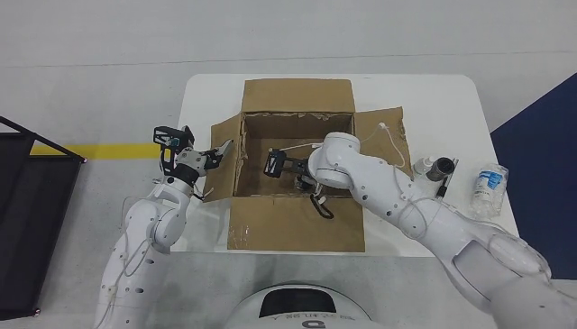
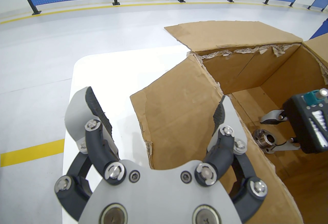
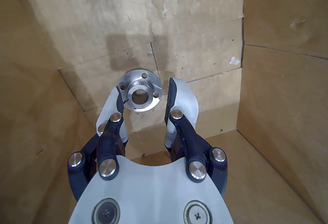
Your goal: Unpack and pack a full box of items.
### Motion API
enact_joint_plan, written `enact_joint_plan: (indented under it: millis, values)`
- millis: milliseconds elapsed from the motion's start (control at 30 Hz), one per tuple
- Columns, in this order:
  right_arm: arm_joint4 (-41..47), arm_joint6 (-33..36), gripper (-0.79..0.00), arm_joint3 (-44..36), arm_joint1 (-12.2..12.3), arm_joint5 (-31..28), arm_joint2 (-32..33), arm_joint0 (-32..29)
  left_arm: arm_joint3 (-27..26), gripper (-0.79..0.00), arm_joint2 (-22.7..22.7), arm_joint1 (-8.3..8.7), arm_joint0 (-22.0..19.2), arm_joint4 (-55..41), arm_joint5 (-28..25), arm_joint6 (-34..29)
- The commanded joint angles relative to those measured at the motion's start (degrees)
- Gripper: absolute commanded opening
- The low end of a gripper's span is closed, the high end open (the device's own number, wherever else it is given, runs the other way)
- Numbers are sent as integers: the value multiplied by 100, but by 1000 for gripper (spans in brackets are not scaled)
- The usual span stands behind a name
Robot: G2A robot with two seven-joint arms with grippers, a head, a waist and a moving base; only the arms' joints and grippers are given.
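Right claw [image 3: 145, 88], jaws apart, straddles the metal flange [image 3: 140, 93] on the cardboard box [image 3: 200, 50] floor; probably lower slightly, centre, then close

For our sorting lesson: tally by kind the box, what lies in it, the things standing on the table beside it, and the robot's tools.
Cardboard box: 1
Metal flange, inside the box: 1
Clear bottle: 1
Small things too small to name: 3, pale one, dark round one, thin black one
Tools: 2, left tool, right tool
Total: 8
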Motion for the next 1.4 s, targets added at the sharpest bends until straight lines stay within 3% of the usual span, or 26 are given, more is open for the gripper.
enact_joint_plan:
  millis: [0, 367, 900, 1233, 1367]
  values:
    - [17, 47, -419, 58, -38, -26, -40, 38, 0, 0, 0, 0, 0, 0, 0, 0]
    - [-132, -58, -493, 300, -173, 307, 32, 174, 0, 0, 0, 0, 0, 0, 0, 0]
    - [-78, 101, -471, 108, -174, -27, 132, -78, 0, 0, 0, 0, 0, 0, 0, 0]
    - [-283, 44, -493, 35, -161, 330, 338, -162, 0, 0, 0, 0, 0, 0, 0, 0]
    - [-124, 66, -486, -145, -99, 170, 527, -275, 0, 0, 0, 0, 0, 0, 0, 0]
